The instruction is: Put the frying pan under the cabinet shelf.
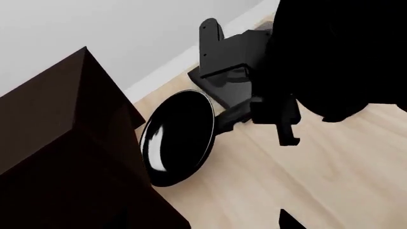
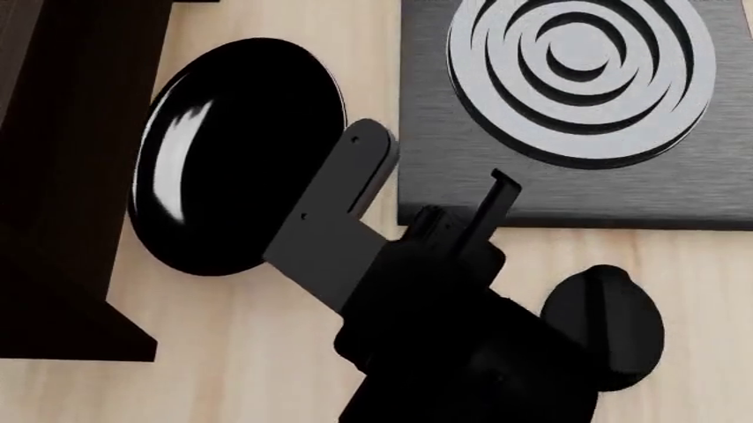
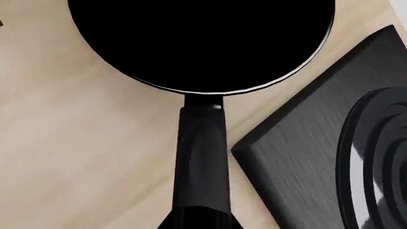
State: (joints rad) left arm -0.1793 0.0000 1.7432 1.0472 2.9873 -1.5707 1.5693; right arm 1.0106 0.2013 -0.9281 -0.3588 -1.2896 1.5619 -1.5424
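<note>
Head view shows the frying pan [image 2: 235, 154] held tilted above the pale wooden surface [image 2: 235, 352], just beside the side panel of the cabinet shelf [image 2: 59, 176], with the square ringed plate [image 2: 577, 115] on its other side. The right tool [image 2: 442, 225] sits over the pan's handle end, though the arm hides the handle itself in this view. From the right wrist view, the long black handle [image 3: 202, 157] runs straight toward the camera and vanishes beneath it, so the tool looks clenched on the handle, but the fingertips themselves are not visible. The left tool [image 1: 283, 224] barely shows at the frame edge; whether it is released or clenched I cannot tell.

My judgement: the pan is rigid and fairly heavy at the bowl end, so it will tip forward if held far out on the handle. The glossy inside looks slippery; the handle, close to the bowl, is the sensible place to hold. The pan is not yet under the shelf
</note>
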